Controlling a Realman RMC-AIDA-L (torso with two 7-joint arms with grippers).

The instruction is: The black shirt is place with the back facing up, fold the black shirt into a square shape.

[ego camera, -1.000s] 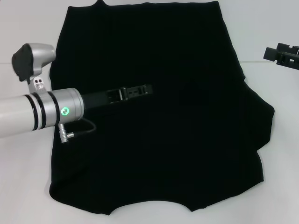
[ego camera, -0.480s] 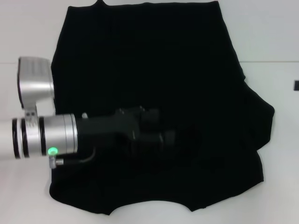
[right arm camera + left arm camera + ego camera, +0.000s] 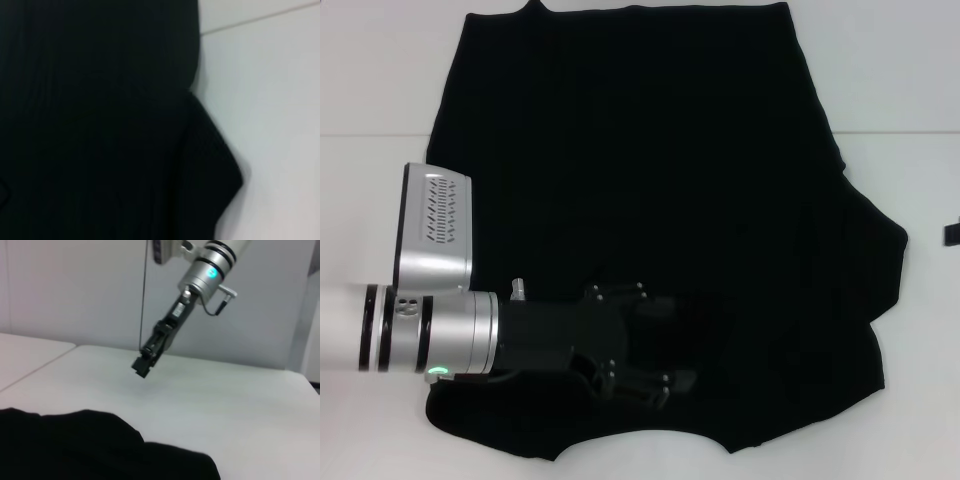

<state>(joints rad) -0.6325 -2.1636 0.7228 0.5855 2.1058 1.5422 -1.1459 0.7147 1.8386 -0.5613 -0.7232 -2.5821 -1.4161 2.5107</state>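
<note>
Shirt (image 3: 650,170) lay soft and floppy on the bench (image 3: 910,70), best pinched at an edge; left claw (image 3: 665,385) hovered, grip unclear.

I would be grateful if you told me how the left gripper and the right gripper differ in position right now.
The left gripper is low over the black shirt near its neckline edge; the right gripper hangs in the air above the bare white table, off the cloth. In the head view the left gripper shows fully, while the right gripper barely shows at the edge. Both are black.
</note>
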